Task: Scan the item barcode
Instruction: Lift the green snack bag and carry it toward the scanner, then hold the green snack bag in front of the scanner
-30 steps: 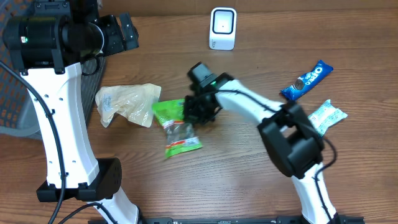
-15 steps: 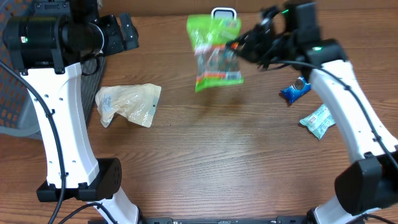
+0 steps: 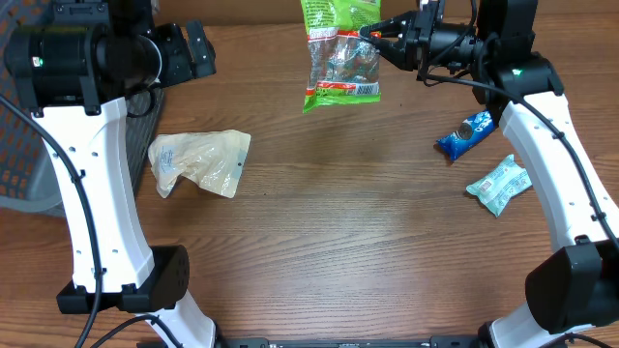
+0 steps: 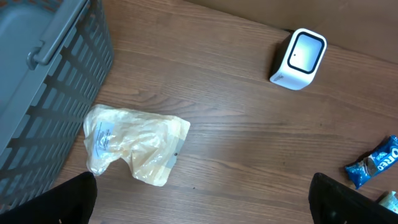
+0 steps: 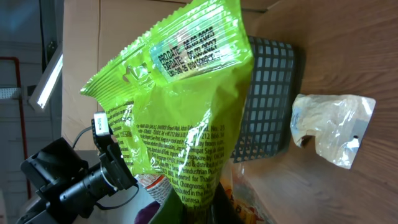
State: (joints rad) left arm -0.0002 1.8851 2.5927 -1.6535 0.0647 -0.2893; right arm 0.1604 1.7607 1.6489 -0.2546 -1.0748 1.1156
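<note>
At the far left, about 9 o'clock on the table [image 3: 319,242], the grey basket [image 3: 17,145] stands at the edge, partly behind the left arm. The left gripper [image 3: 196,50] hangs near 10 o'clock, just beyond the basket; the left wrist view shows its two fingers [image 4: 74,199] spread wide with nothing between them, looking down on bare wood. Below it, at about 9 o'clock from the table's middle, a pale bag [image 3: 198,162] lies crumpled and flat, apart from the basket. The white scanner [image 4: 298,57] shows only in the left wrist view, standing at roughly 2 o'clock from that pale bag. At 12 o'clock the green snack bag [image 3: 338,53] is lifted clear of the table at the far edge, its top cut off by the frame, with a white barcode [image 3: 366,90] on its lower right corner turned up toward the overhead camera. The right gripper [image 3: 372,32] comes in from 3 o'clock of the bag, its jaws pressed together on the bag's right edge. Further right, at 2 o'clock, a blue Oreo pack [image 3: 469,132] lies at a slant, and near it at 3 o'clock lies a teal-and-white packet [image 3: 498,184], the two close but not touching.
</note>
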